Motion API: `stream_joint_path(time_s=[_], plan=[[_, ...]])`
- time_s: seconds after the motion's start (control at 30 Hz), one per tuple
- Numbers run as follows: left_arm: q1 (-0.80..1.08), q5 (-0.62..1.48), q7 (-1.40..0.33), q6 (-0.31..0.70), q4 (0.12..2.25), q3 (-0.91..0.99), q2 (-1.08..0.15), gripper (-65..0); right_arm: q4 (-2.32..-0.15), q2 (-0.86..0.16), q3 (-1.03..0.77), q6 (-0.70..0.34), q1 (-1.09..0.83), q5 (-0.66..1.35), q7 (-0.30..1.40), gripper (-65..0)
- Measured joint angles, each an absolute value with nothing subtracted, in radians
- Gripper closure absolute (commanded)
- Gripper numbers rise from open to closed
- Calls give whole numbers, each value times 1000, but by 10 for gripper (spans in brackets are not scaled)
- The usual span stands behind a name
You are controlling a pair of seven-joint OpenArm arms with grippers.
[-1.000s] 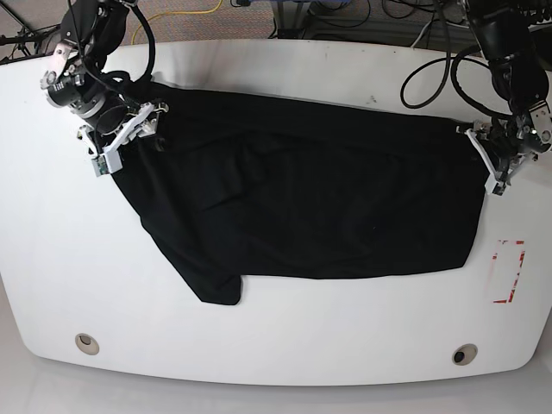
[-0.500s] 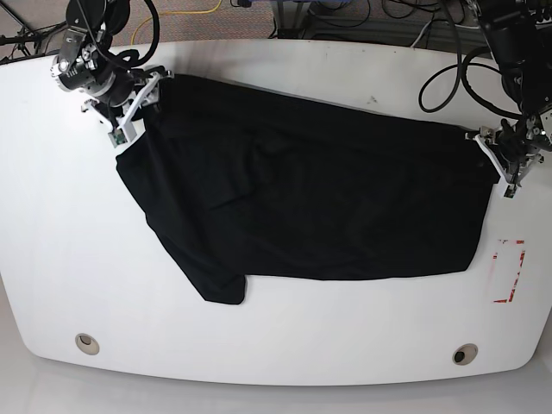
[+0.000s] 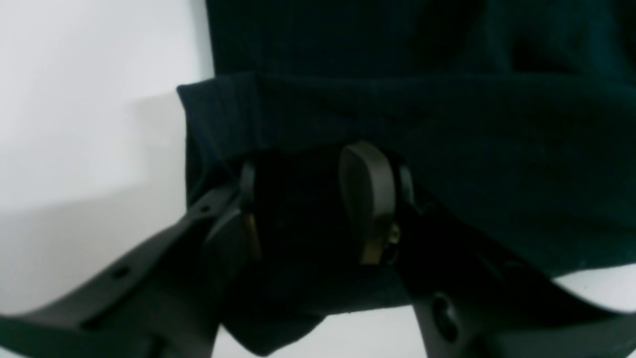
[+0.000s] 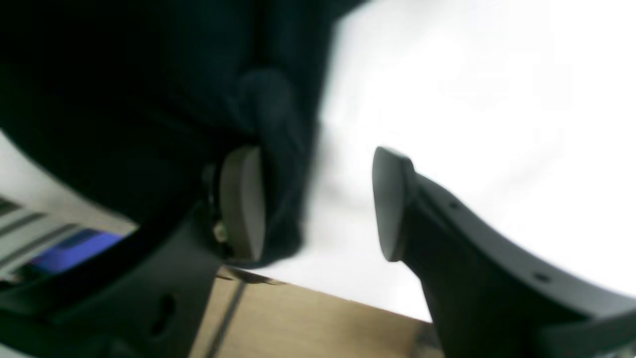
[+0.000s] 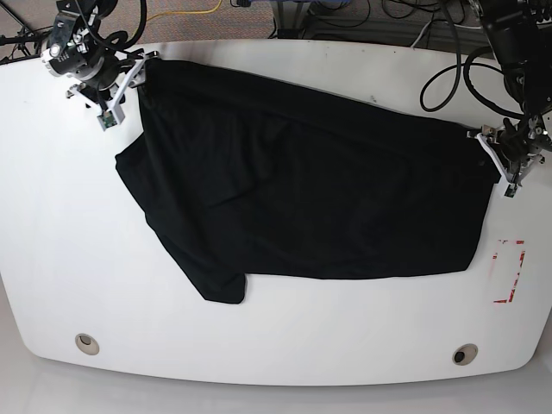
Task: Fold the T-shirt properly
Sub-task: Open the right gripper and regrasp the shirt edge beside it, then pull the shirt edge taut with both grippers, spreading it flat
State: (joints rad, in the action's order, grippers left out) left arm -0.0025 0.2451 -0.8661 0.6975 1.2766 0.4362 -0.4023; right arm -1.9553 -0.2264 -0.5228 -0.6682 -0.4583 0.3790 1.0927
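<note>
The black T-shirt [image 5: 319,190] lies spread across the white table, with one sleeve pointing to the near left. My right gripper [image 5: 121,90] is at the shirt's far left corner. In the right wrist view this gripper [image 4: 318,199] is open. A fold of the shirt [image 4: 124,74] rests against one pad [image 4: 241,204], and bare table shows in the gap. My left gripper [image 5: 498,164] is at the shirt's right edge. In the left wrist view it [image 3: 303,199] is shut on bunched cloth of the shirt [image 3: 447,124].
The white table [image 5: 285,328] has two round holes near its front edge [image 5: 86,343] [image 5: 464,354]. A red-marked rectangle [image 5: 509,272] lies at the right. Cables hang behind the table. The table's edge and the wood floor [image 4: 323,318] show under my right gripper.
My right gripper moved toward the table's far left corner, and the shirt's far left corner went with it. My left gripper shifted slightly and then stayed at the right edge.
</note>
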Motion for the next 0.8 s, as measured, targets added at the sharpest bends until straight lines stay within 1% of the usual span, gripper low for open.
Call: stream_joint_path(time_s=[0.17,0.27,0.37,0.57,0.67,0.73,0.8], plan=[[0,249,-870,702,1272,433,-418,-233,-1956,-249,-529,-699,-453,335,1092,-314],[0,251,-871,705,1272,433,-422,-233,-1957,-276,-530,-700,-455,306,1099,-314],[0,244,-874,704,1272,433,-425,-233,-1958,-286,-550,-700,-455,288,1134,-314],[0,243,-878,704,1275,434,-425,-233,-1989,-274,-616,-700,-418,289,1214,-314],[0,242,-878,704,1275,434,-425,-233,-1997,-249,-627,-697,-390,340,1214,-314],[0,241,-878,704,1273,434,-425,-233,-2001,-220,-644,-697,-375,426,1214,-314],[0,241,-878,704,1274,434,-425,-233,-2001,-197,-657,-698,-364,474,1254,-312]])
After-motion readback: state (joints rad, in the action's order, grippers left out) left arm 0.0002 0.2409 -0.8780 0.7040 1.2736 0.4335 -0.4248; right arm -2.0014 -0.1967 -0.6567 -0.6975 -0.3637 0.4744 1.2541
